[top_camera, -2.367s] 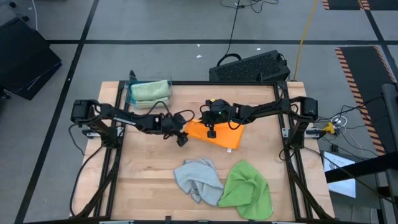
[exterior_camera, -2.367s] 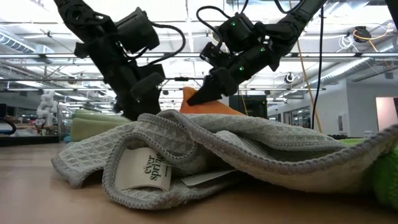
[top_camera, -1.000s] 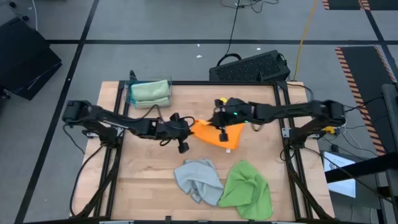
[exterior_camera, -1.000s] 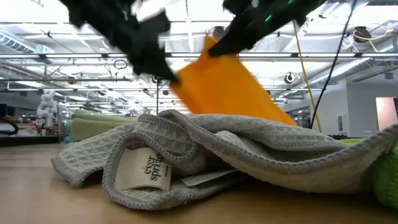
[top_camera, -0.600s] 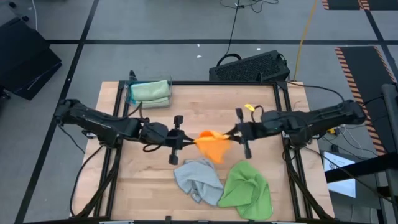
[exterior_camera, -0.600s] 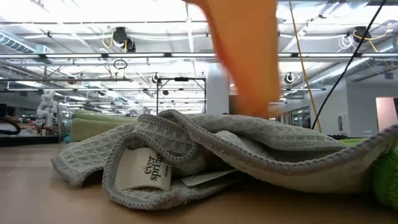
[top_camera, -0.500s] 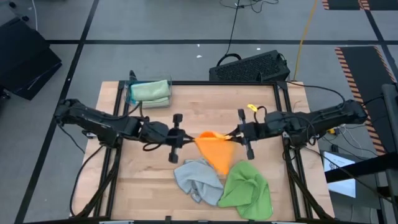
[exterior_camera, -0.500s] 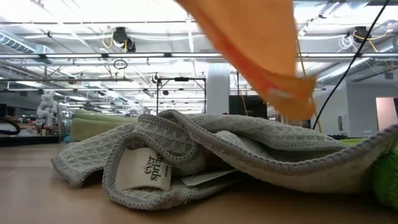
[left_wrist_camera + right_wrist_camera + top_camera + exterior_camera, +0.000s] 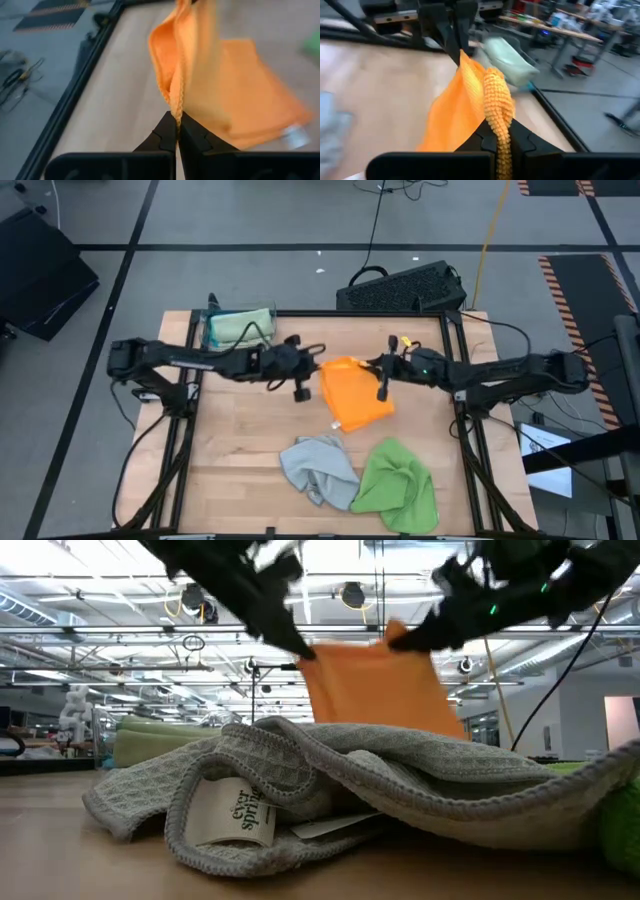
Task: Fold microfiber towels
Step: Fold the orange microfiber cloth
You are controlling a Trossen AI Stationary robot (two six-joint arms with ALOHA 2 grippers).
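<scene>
Lighting was even and bright overhead; the pale wooden counter (image 9: 250, 440) showed only soft, short shadows under the arms in the high view. Low view was backlit: ceiling light strips blew out near the top, so both arms read as dark silhouettes with motion smear. The crumpled light grey waffle-weave towel (image 9: 330, 790) up front was sharp, the room behind softer. Both wrist views were heavily motion-blurred; the hanging orange microfiber towel (image 9: 220, 85) smeared, its background out of focus.

"ever spring" — grey towel's tag (image 9: 243, 813)
</scene>
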